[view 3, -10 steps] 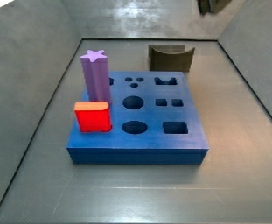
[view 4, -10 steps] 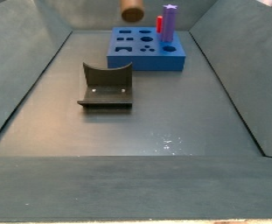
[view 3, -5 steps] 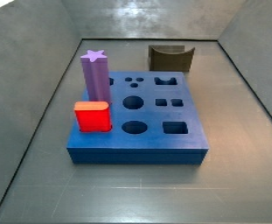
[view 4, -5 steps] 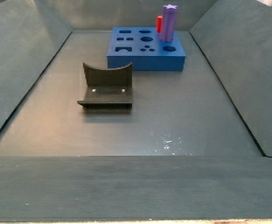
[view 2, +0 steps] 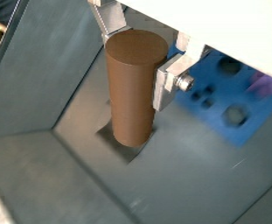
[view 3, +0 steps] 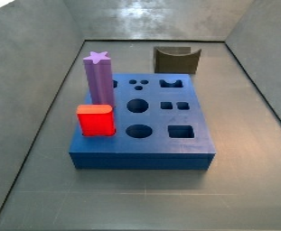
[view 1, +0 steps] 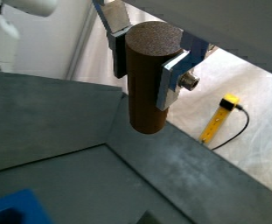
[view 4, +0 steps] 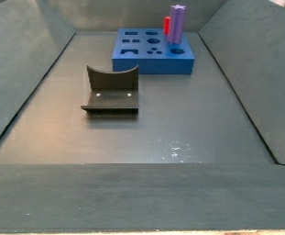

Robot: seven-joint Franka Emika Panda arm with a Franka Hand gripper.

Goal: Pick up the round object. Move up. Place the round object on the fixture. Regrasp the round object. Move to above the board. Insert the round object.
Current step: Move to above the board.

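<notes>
The round object [view 1: 144,105] is a brown wooden cylinder standing upright between the silver fingers, its round end face toward the camera; it also shows in the second wrist picture as the round object [view 2: 131,105]. My gripper [view 1: 146,66] is shut on it, as the gripper [view 2: 138,68] also shows. Neither the gripper nor the peg appears in the side views. The blue board [view 3: 154,149] lies on the floor, with its round hole free, and part of the board [view 2: 219,87] shows far below the peg. The dark fixture [view 4: 112,90] stands apart from the board [view 4: 157,62].
A purple star-topped peg [view 3: 98,79] and a red block [view 3: 96,120] stand in the board along one edge. The fixture [view 3: 176,60] sits just beyond the board's far end. Sloping grey walls enclose the floor. A yellow tool [view 1: 222,115] lies outside the enclosure.
One second ago the peg's lower end showed at the top of the second side view; it has risen out of that view since.
</notes>
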